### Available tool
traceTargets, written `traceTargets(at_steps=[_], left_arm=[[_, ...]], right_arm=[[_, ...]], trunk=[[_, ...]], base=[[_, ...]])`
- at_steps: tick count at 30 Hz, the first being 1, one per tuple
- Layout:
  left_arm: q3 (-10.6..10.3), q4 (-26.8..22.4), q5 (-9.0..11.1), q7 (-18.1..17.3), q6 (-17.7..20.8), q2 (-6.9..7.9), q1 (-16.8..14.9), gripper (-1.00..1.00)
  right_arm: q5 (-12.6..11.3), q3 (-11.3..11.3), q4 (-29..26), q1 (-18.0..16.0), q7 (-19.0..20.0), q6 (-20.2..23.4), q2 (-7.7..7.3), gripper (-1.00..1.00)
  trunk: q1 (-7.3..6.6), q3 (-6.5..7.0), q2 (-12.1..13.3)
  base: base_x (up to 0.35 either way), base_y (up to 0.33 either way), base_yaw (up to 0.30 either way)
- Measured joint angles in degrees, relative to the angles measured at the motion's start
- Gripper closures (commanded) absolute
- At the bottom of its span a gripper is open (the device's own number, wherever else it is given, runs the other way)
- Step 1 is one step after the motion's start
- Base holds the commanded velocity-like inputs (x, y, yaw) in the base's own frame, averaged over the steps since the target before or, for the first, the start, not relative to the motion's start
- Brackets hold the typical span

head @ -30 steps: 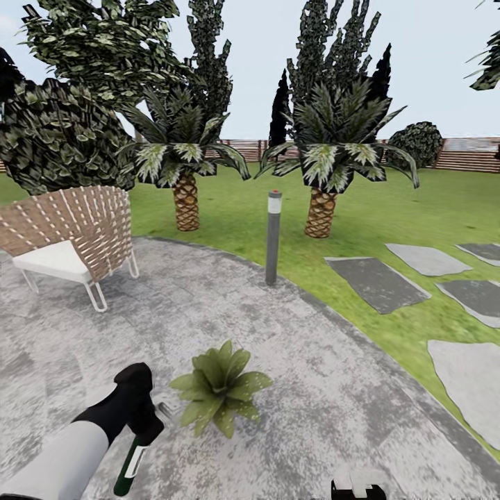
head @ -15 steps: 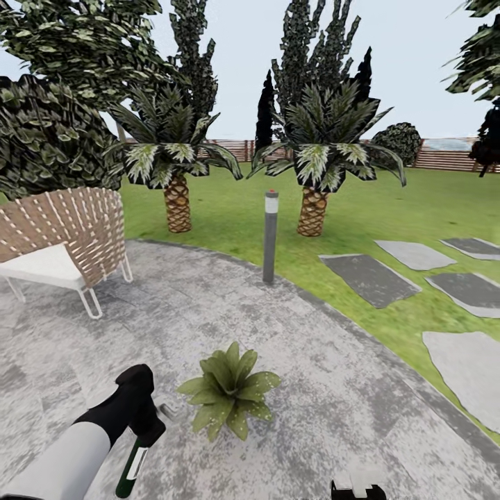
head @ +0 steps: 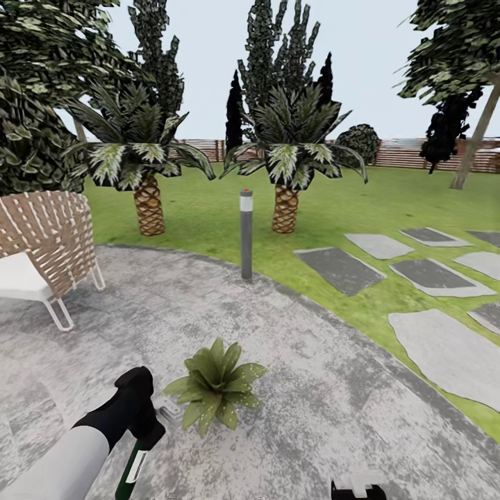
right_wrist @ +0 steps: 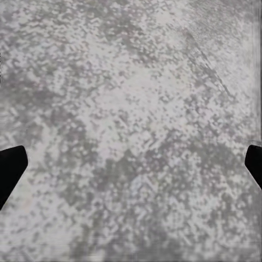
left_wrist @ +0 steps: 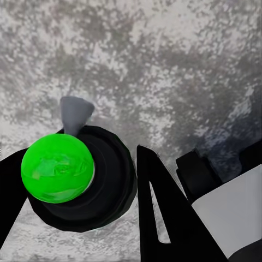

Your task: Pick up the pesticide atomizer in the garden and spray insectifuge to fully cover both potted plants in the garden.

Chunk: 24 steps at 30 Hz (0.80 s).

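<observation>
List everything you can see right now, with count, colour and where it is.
Potted plant: one, green, on patio near left gripper.
Atomizer: one, dark with white label, in left gripper.
Patio: one, mottled grey, foreground.
Chair: one, brown wicker, white seat, patio's left edge.
Lamp post: one, grey, patio's far edge.
Palms: two, on lawn behind post.
Stepping stones: several, grey, lawn at right.
Fence: brown, far back.
Left gripper: black, holding atomizer.
Right gripper: black, bottom edge.

Nothing readable anywhere in these shots, honestly. The pesticide atomizer (head: 133,464) has a white label strip on it, but it's blank or way too blurry to make out any letters
</observation>
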Motion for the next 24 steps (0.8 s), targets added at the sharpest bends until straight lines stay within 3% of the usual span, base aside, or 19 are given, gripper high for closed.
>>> traceTargets(at_steps=[9, 19, 24], left_arm=[[0.00, 0.01, 0.01, 0.00, 0.03, -0.08, 0.01, 1.00], [0.00, 0.08, 0.01, 0.00, 0.03, -0.07, 0.01, 1.00], [0.00, 0.10, 0.01, 0.00, 0.01, -0.09, 0.00, 1.00]], right_arm=[[-0.02, -0.01, 0.01, -0.01, -0.02, -0.08, -0.06, -1.00], [0.00, 0.00, -0.04, -0.01, -0.02, -0.09, 0.00, -1.00], [-0.03, 0.00, -0.02, 0.00, -0.03, -0.09, 0.00, -1.00]], trunk=[[-0.02, 0.00, 0.00], [-0.05, 0.00, 0.00], [-0.04, 0.04, 0.00]], base=[[-0.094, 0.275, -0.075], [0.174, 0.276, -0.003], [0.176, 0.245, -0.196]])
